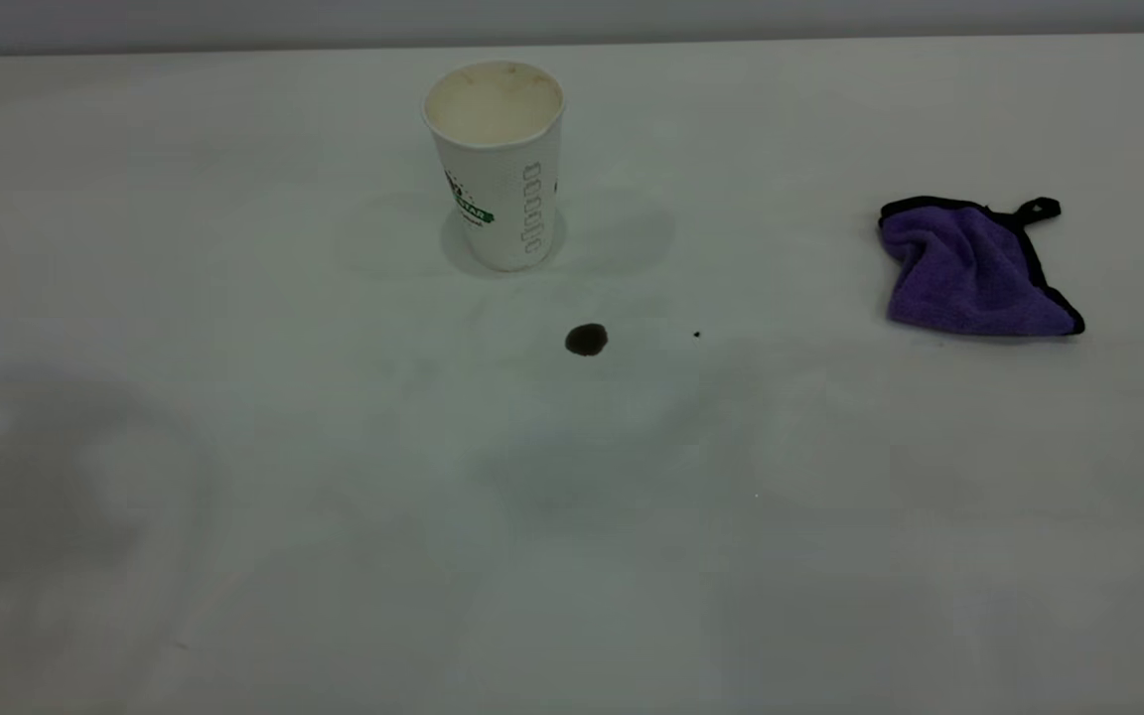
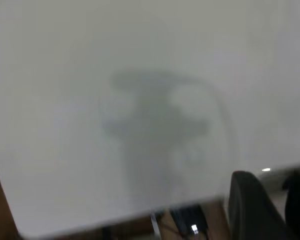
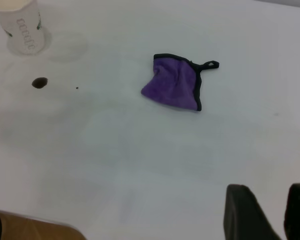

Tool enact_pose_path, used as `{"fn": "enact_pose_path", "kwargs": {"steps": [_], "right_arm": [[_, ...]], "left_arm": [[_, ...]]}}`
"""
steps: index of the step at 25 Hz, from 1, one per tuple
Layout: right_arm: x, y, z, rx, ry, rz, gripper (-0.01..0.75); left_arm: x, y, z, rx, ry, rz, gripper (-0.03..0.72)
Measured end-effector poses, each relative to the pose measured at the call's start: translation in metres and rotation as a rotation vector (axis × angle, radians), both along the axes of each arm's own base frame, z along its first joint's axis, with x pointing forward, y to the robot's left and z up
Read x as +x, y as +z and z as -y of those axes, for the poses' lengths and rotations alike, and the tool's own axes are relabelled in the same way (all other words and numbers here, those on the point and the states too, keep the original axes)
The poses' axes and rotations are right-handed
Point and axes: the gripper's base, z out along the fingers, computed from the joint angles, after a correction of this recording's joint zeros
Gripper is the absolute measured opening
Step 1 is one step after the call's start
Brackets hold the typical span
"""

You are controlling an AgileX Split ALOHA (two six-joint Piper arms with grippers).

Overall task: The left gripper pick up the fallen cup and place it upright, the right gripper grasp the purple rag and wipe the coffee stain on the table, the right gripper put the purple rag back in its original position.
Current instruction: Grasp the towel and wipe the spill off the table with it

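Exterior view: the table (image 1: 234,556) lies wide and bare toward six o'clock, its far edge running across the twelve o'clock side. The fallen cup (image 1: 498,164) stands upright at about twelve o'clock, mouth up, cream inside, green band partly showing. The coffee stain (image 1: 586,340) sits just toward six o'clock from the cup, apart from it, with a tiny black speck (image 1: 697,335) near at three o'clock. The purple rag (image 1: 974,268) lies crumpled well apart at three o'clock, black-edged, loop tab out. The left gripper (image 2: 272,200) hangs over a table edge with fingers apart. The right gripper (image 3: 272,212) hovers short of the rag, fingers apart.
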Motion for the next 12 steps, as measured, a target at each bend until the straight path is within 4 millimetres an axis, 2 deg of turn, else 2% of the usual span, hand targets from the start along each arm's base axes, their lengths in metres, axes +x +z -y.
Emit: {"fn": "enact_pose_path", "kwargs": {"steps": [3,6,9,12], "right_arm": [[0.0,0.0,0.0,0.0,0.0,0.0,0.238],[0.0,0.0,0.0,0.0,0.0,0.0,0.238],[0.0,0.0,0.0,0.0,0.0,0.0,0.238],[0.0,0.0,0.0,0.0,0.0,0.0,0.238]], "left_arm": [[-0.052,-0.012,-0.012,0.02,0.014,0.017,0.237],[-0.094,-0.022,-0.02,0.024,0.02,0.063,0.237],[-0.125,-0.032,-0.026,0.003,0.058,0.116,0.238],[-0.146,-0.045,-0.03,-0.032,0.138,0.147,0.238]]}}
